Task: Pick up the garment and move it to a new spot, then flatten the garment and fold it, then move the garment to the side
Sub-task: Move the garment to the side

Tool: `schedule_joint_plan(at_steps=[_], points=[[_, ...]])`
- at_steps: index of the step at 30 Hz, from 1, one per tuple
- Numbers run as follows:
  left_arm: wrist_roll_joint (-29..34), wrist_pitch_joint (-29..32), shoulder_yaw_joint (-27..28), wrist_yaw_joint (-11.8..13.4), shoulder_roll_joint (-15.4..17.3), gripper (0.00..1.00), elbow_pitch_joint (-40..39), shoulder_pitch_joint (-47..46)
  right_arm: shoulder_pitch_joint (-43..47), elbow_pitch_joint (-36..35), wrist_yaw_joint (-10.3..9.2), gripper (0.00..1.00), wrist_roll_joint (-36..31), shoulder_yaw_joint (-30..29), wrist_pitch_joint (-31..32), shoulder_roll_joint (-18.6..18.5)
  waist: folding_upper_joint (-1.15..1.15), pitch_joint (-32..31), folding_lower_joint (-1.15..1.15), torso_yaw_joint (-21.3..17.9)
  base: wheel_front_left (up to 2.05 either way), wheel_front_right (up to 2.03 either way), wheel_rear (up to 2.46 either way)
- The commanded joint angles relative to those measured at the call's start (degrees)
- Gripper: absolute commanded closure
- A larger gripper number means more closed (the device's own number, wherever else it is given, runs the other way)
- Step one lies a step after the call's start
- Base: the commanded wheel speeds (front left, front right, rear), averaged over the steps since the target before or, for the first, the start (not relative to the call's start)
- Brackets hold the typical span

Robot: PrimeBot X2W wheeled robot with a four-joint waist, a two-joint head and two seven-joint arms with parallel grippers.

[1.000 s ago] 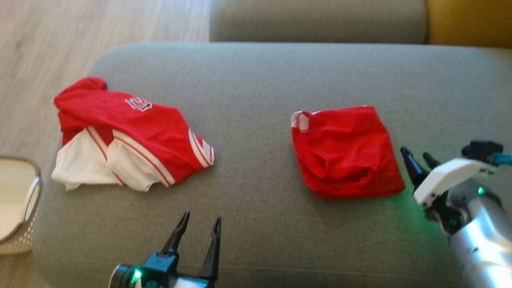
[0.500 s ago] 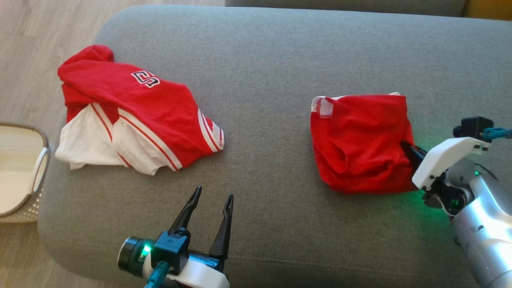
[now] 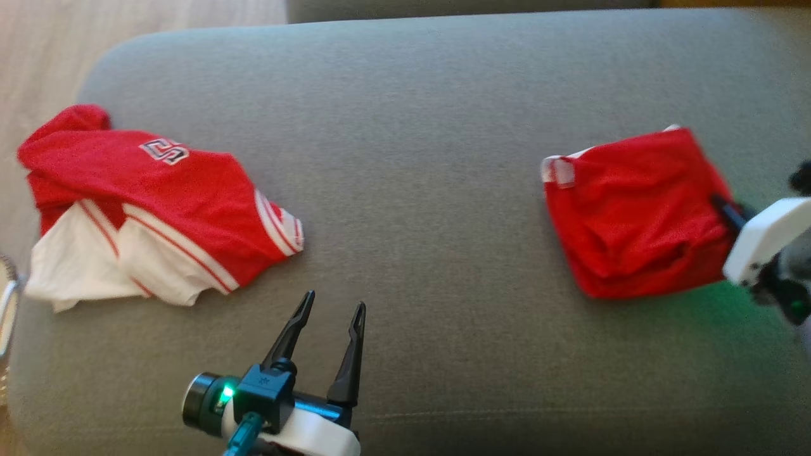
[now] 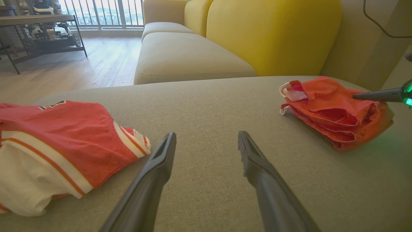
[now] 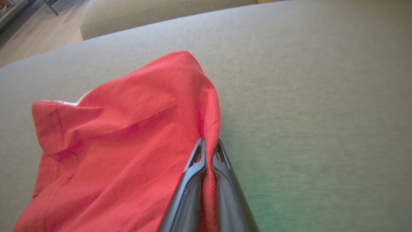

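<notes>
Red garment [image 3: 633,212], folded into a rough square, lies at the right end of the grey cushion [image 3: 412,126]. The right tool [image 5: 207,145] is pinched tight on its right edge, with a fold of cloth caught between the two fingers. The left tool [image 3: 336,299] hangs spread wide above bare cushion near the front edge, holding nothing. A red-and-white jersey [image 3: 158,202] lies crumpled at the left end, well apart.

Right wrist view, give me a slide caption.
Right gripper shut on an edge of the red garment, grey cushion beneath.
</notes>
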Motion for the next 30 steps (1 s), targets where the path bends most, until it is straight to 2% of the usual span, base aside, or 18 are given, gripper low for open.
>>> schedule_joint_plan(at_steps=[1,7,19,20,21,22,30], points=[[-0.13,-0.29,1.83,0.27,-0.15,0.00,-2.04,-1.95,-2.55,-1.40,-0.02,1.00,-0.70,0.76,-1.23,-2.83,0.00,0.95,0.00,-1.97,0.00,0.00,0.00],[0.35,-0.29,2.27,-0.01,-0.15,0.00,-1.94,-2.97,-5.48,0.95,-0.02,1.00,-1.55,0.03,-3.99,-5.95,0.00,2.02,0.00,-5.29,0.00,0.00,0.00],[1.92,-0.29,3.47,-1.40,-0.09,0.00,-1.66,-4.02,-10.15,10.27,-0.02,1.00,-6.23,-3.28,-13.48,-7.10,0.00,3.53,0.00,-9.63,0.00,0.00,0.00],[2.00,-0.29,3.55,-1.46,-0.09,0.00,-1.62,-4.10,-10.62,11.15,-0.02,0.86,-6.73,-3.47,-14.11,-6.95,0.00,3.56,0.00,-9.84,0.00,0.00,0.00],[2.08,-0.29,3.65,-1.47,-0.09,0.00,-1.58,-4.15,-11.15,12.16,-0.02,0.65,-7.33,-3.71,-14.80,-6.92,0.00,3.56,0.00,-10.06,0.00,0.00,0.00],[2.15,-0.29,3.72,-1.48,-0.09,0.00,-1.52,-4.18,-11.73,13.34,-0.02,0.00,-8.13,-3.99,-15.53,-6.94,0.00,3.53,0.00,-10.22,0.00,0.00,0.00],[1.77,-0.29,4.34,-1.17,-0.11,0.00,-0.86,-4.16,-14.34,16.88,-0.02,0.00,-15.72,-5.20,-18.26,-6.07,0.00,2.55,0.00,-10.54,0.00,0.00,0.00]])
